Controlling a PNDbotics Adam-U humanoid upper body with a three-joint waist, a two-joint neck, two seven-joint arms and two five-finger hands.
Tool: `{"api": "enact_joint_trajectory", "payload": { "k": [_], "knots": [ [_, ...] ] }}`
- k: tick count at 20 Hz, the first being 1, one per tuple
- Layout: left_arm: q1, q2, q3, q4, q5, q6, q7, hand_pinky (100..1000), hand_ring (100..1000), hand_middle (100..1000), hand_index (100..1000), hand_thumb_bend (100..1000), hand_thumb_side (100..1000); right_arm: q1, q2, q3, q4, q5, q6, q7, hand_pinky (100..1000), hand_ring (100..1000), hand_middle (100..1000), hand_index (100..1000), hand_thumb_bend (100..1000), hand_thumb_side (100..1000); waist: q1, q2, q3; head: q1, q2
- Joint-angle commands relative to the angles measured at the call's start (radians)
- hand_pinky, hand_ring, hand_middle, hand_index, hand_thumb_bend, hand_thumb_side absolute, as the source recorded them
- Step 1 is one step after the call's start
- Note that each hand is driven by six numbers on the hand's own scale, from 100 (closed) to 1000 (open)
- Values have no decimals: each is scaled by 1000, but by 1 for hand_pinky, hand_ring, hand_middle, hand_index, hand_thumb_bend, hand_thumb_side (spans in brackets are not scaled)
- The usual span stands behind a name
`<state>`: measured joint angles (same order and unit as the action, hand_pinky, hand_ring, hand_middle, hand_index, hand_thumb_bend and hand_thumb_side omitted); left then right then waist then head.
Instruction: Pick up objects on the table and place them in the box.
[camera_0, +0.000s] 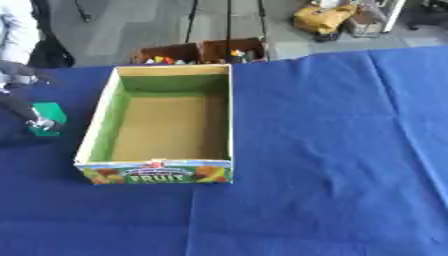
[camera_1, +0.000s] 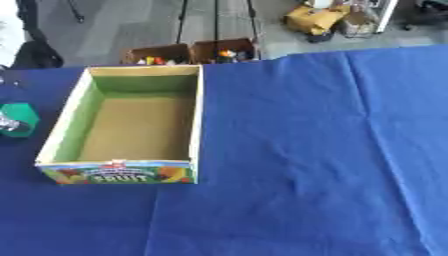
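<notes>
One open cardboard box (camera_0: 162, 122) with green inner walls, a brown floor and a printed fruit label on its near wall sits on the blue-cloth-covered counter (camera_0: 332, 150), toward the left half and nearer the far edge than the near one. Nothing shows inside the box. Just beside the box, close to the counter's left edge, lies a small green block-shaped object (camera_0: 48, 115). The left robot hand (camera_0: 35, 122), dark with silver parts, comes in from the left edge and meets this green object; its fingertips touch the near side of the object, but whether the fingers are curled round it or merely resting against it cannot be told. The object appears to sit on the cloth, apart from the box's left wall. The right robot hand shows in neither view. Beyond the counter's far edge, two brown open cartons (camera_0: 206, 52) holding small coloured items stand on the grey floor, and a yellow bag (camera_0: 324, 17) lies farther back.
</notes>
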<state>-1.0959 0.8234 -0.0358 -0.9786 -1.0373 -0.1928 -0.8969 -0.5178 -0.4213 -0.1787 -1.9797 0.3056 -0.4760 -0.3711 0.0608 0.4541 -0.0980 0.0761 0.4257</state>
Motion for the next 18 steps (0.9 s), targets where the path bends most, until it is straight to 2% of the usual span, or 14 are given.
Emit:
{"api": "enact_joint_trajectory", "payload": {
  "k": [1,5,10,13,18],
  "knots": [
    [-2,59,4,-23,13,-6,-10,1000,1000,1000,1000,487,563,-4,-36,-10,-20,-6,3,-1,710,693,486,673,100,770,0,-17,0,1,-13],
    [13,74,-5,-34,9,-8,-10,1000,1000,1000,1000,483,558,-1,-40,-11,-20,-7,8,-1,712,692,481,673,100,767,4,-12,4,4,-10],
    [22,85,-17,-36,-15,-11,-10,1000,1000,1000,1000,561,568,1,-44,-11,-20,-9,12,-1,712,690,477,671,100,766,7,-8,7,6,-12],
    [18,87,-13,-51,-57,-15,-10,1000,1000,1000,1000,492,531,0,-44,-10,-20,-10,13,-1,713,688,474,671,100,765,8,-5,6,12,-18],
    [12,76,9,-54,-70,-17,-3,1000,1000,1000,1000,460,516,-2,-43,-11,-20,-12,14,0,713,687,470,670,100,765,5,6,-1,20,-31]
  ]
}}
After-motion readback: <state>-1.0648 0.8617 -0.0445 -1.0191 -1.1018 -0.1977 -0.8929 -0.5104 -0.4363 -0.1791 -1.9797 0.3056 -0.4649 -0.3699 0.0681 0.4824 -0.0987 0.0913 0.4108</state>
